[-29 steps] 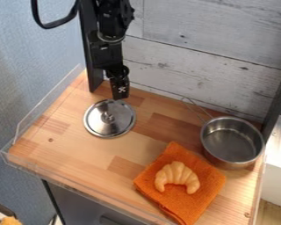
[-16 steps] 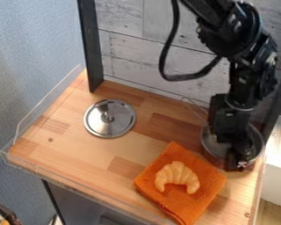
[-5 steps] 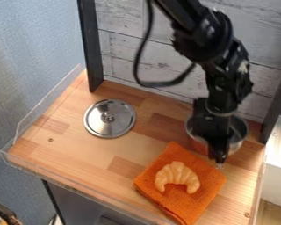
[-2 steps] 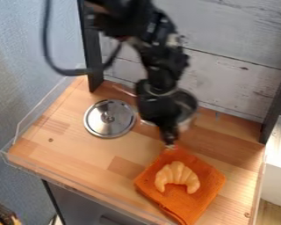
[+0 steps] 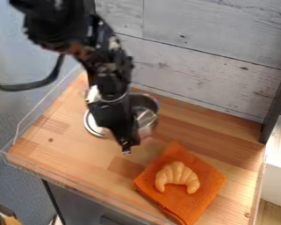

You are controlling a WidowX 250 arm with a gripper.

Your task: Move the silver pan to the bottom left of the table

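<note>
The black gripper [image 5: 126,145] hangs over the left-centre of the table, shut on the near wall of the silver pan [image 5: 149,107]. Held up above the wood, the pan is partly covered by the gripper and arm on its left side. Its open top faces up, and the pan overlaps the area of the silver lid [image 5: 91,125], whose left edge shows on the table beside the arm.
An orange cloth [image 5: 207,176] with a croissant [image 5: 177,175] on it lies at the front right of the wooden table [image 5: 66,149]. Low clear edging runs along the left and front sides. A plank wall stands behind, with dark posts at both sides.
The arm has swung left from the right side, and the pan has travelled with it from the right of the table to the left-centre. Lid, cloth and croissant stayed where they were.
</note>
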